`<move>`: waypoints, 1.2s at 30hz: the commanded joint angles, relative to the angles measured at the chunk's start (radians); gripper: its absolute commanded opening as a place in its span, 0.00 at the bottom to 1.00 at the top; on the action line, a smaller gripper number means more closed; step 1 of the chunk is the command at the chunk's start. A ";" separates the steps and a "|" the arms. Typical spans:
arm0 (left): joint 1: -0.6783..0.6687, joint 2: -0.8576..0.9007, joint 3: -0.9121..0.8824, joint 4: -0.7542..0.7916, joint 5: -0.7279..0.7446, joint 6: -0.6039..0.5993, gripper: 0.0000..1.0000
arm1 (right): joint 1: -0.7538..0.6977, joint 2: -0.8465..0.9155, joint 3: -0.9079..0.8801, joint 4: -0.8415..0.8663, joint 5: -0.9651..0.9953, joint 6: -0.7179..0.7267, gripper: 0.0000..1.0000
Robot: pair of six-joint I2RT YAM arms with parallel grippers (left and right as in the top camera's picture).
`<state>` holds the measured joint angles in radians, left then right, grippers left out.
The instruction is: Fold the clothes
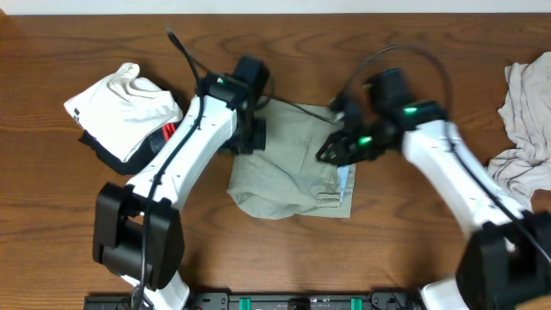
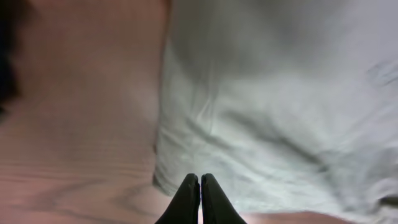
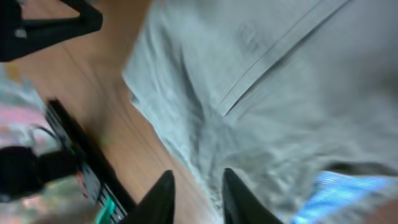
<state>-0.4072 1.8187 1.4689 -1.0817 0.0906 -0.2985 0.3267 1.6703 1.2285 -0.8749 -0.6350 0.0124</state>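
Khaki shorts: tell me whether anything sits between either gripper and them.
Nothing visible does. The left gripper, fingers shut, hangs at the left edge of the shorts; the right gripper, open, hangs directly over the fabric near the pale blue waistband.

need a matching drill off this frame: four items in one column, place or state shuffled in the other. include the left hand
Items:
1. khaki shorts
2. white garment
3. off-white garment
4. left hand

Place or state:
A. far right edge of the overhead view
B. centre of the overhead view
C. fingers closed together
D. left side, lying on a black-and-red garment

Pairs: 1-B, 2-D, 3-A, 4-C
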 commanded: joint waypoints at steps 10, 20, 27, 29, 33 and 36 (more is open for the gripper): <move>0.008 0.002 -0.373 0.219 0.129 0.055 0.06 | 0.101 0.247 -0.014 -0.057 0.370 0.170 0.05; 0.038 -0.008 -0.470 0.195 0.127 0.054 0.06 | 0.072 0.249 -0.015 -0.161 0.688 0.227 0.05; 0.041 -0.098 -0.340 0.095 0.127 0.055 0.06 | -0.003 0.190 -0.001 -0.138 0.451 0.129 0.01; 0.043 -0.139 -0.305 0.098 0.126 0.055 0.06 | -0.020 0.154 -0.001 -0.104 0.320 0.082 0.02; 0.043 -0.216 -0.250 0.161 0.126 0.055 0.06 | -0.038 0.076 -0.001 0.007 0.045 0.023 0.01; 0.042 -0.247 -0.248 0.299 0.126 0.065 0.06 | -0.037 0.050 -0.001 0.111 -0.060 0.044 0.03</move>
<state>-0.3691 1.5925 1.2053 -0.8326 0.2295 -0.2565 0.2935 1.7569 1.2171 -0.8024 -0.4744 0.0845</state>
